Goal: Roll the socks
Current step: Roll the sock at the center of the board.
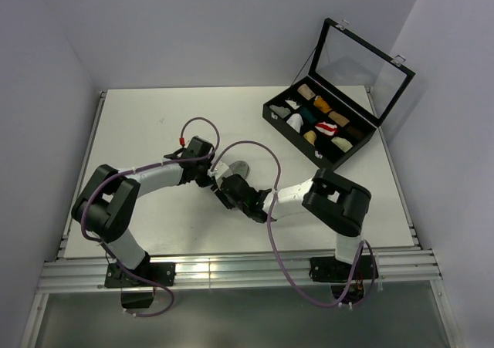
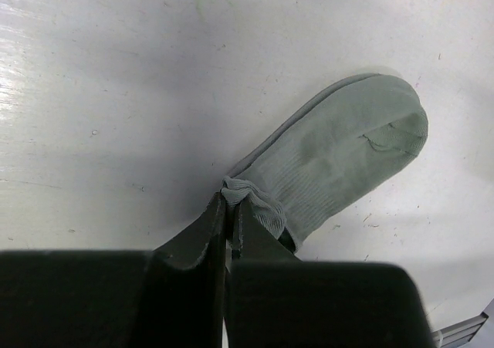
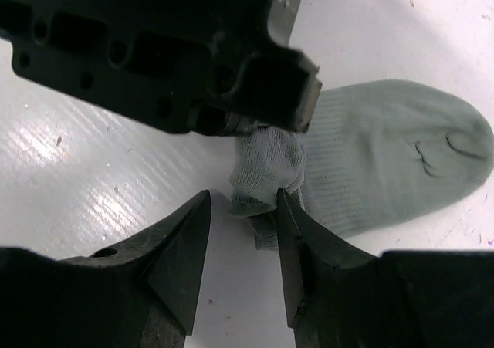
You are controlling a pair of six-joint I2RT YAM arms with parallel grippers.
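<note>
Two grey socks lie flat, one on top of the other, on the white table, toes pointing away from the arms. My left gripper [image 2: 229, 199] is shut on the bunched cuff end of these socks [image 2: 343, 155]. From the opposite side my right gripper [image 3: 243, 200] stands open at the same cuff end. Its right finger [image 3: 297, 232] touches the gathered fabric of the socks [image 3: 386, 151], while its left finger [image 3: 181, 244] is off the cloth. In the top view both grippers, left [image 1: 216, 180] and right [image 1: 229, 189], meet at the socks' near end.
A black compartmented case [image 1: 275, 119] with its glass lid [image 1: 363, 62] raised stands at the back right, holding several small fabric rolls. The left gripper's black body [image 3: 177, 55] fills the top of the right wrist view. Walls close in the table on three sides.
</note>
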